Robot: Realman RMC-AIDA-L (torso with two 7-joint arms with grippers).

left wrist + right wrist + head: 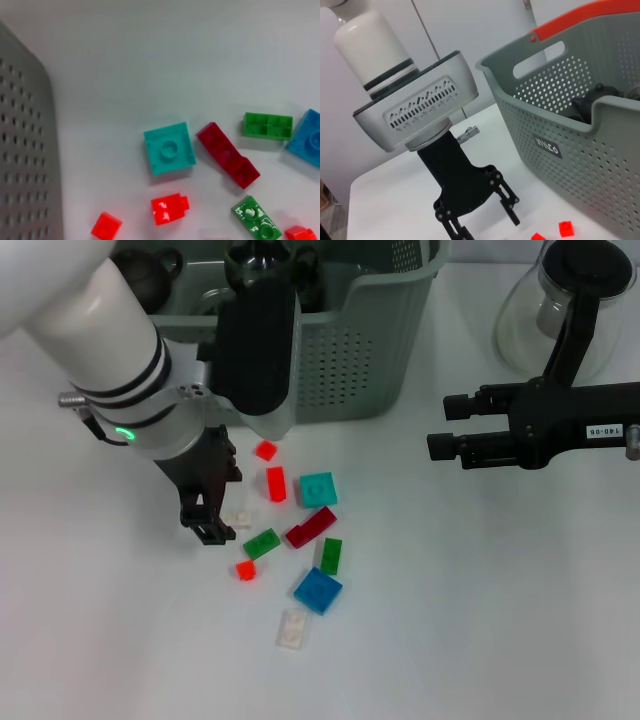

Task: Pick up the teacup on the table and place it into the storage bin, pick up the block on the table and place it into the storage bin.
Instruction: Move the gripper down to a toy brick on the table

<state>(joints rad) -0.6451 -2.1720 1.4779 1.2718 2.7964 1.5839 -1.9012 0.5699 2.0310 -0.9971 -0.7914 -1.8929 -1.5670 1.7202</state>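
A loose bunch of small blocks (300,540) is spread on the white table (480,620), with lots of bare room kept around it. The left gripper (212,508) is held low at the bunch's left edge, opened almost fully, with nothing in it. A white block (238,517) is seen just beside it. Farther back, the storage bin (350,360) is set. The right gripper (440,430) is parked off to the right; its fingers are open.

left gripper (212,523) low beside scattered blocks (318,489) — storage bin (375,350) behind; right gripper (440,427) apart
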